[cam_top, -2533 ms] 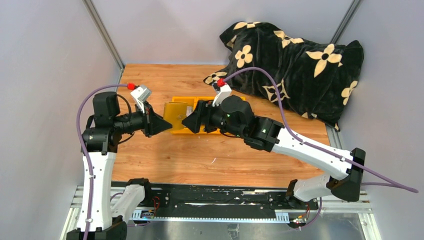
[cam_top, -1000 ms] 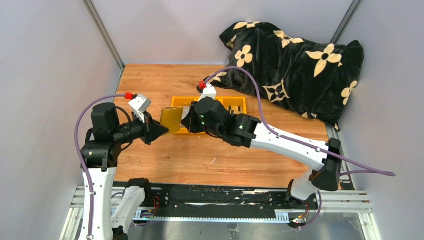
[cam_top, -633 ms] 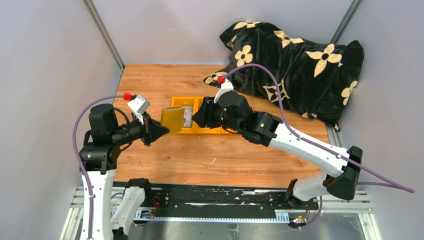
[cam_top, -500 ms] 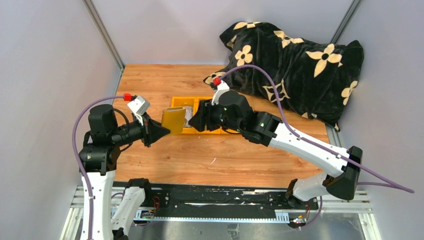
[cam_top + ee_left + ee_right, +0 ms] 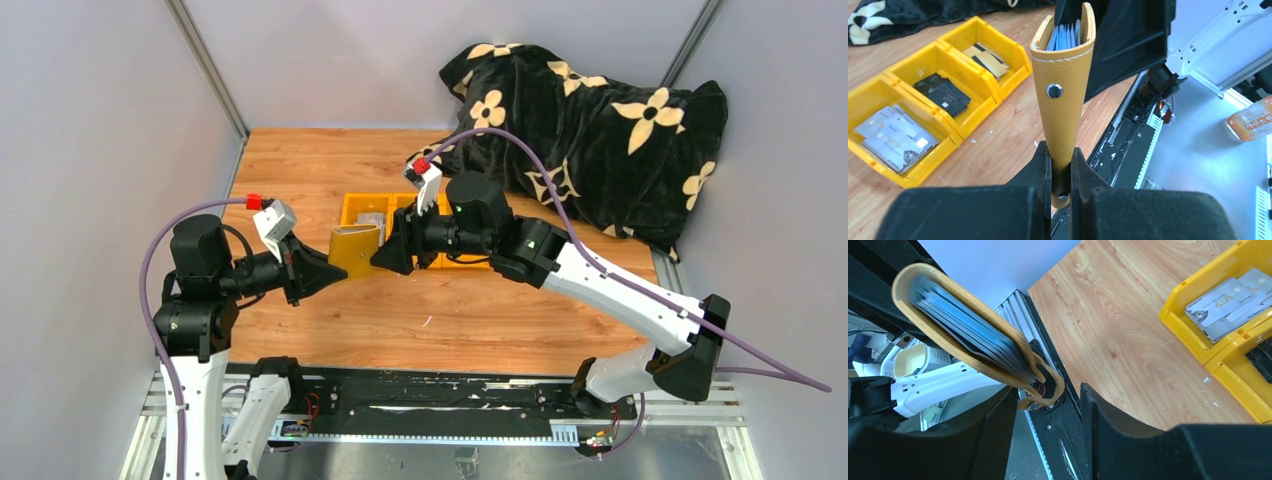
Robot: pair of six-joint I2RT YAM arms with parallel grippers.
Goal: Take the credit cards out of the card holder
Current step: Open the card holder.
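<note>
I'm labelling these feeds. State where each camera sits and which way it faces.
Top: above and behind, facing down at the table; left arm and right arm show.
Left wrist: faces along the left jaws, shut on the wallet; yellow tray beyond.
Right wrist: faces between the open right jaws at the wallet; tray beyond.
All three share the wallet.

Yellow three-compartment tray (image 5: 930, 165) on wooden table (image 5: 300, 170), black flower-patterned bundle (image 5: 590, 110) at far right

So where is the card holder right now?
In the top view the card holder is left of centre, pinched by the left claw, with the open right claw at its other edge.
</note>
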